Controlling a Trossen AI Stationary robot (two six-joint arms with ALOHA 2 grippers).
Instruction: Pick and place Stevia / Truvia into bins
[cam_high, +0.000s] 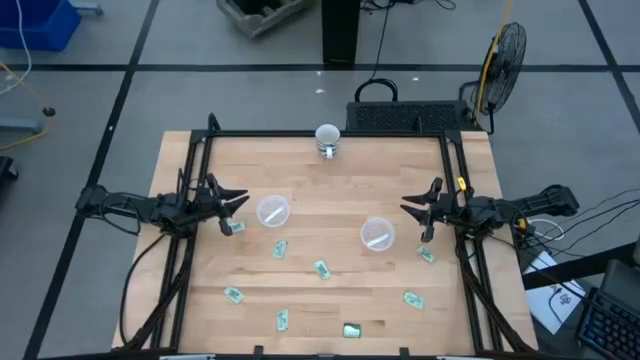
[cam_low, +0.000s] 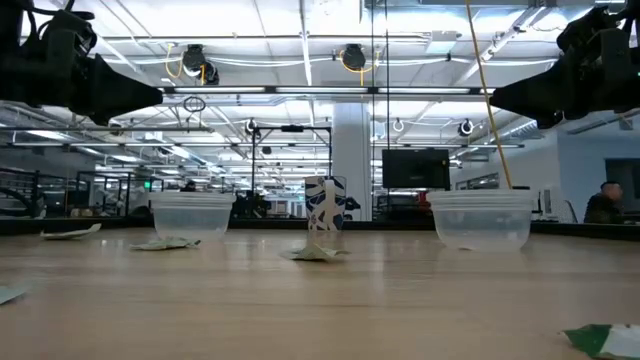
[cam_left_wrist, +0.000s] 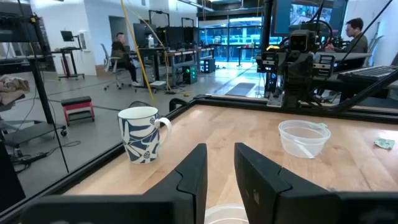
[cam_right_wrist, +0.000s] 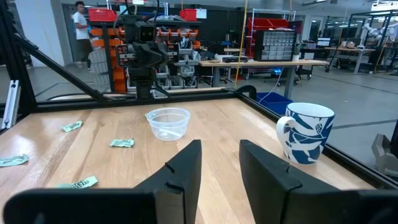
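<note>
Several green-and-white Stevia sachets lie flat on the table, among them one (cam_high: 230, 227) beside my left gripper, one (cam_high: 426, 254) near my right gripper, and others (cam_high: 321, 268) (cam_high: 351, 330) toward the near edge. Two clear cups stand upright, the left bin (cam_high: 272, 211) and the right bin (cam_high: 377, 233). My left gripper (cam_high: 238, 200) hovers open just left of the left bin, whose rim (cam_left_wrist: 227, 214) shows below its fingers. My right gripper (cam_high: 412, 210) hovers open to the right of the right bin. In the low view both grippers (cam_low: 160, 97) (cam_low: 495, 100) hang well above the table.
A white mug with a blue pattern (cam_high: 327, 139) stands at the middle of the far edge. A black frame (cam_high: 330, 133) runs along the table's far edge and sides. Bare wood (cam_high: 330, 190) lies between the bins and the mug. People sit in the room beyond (cam_left_wrist: 121, 53).
</note>
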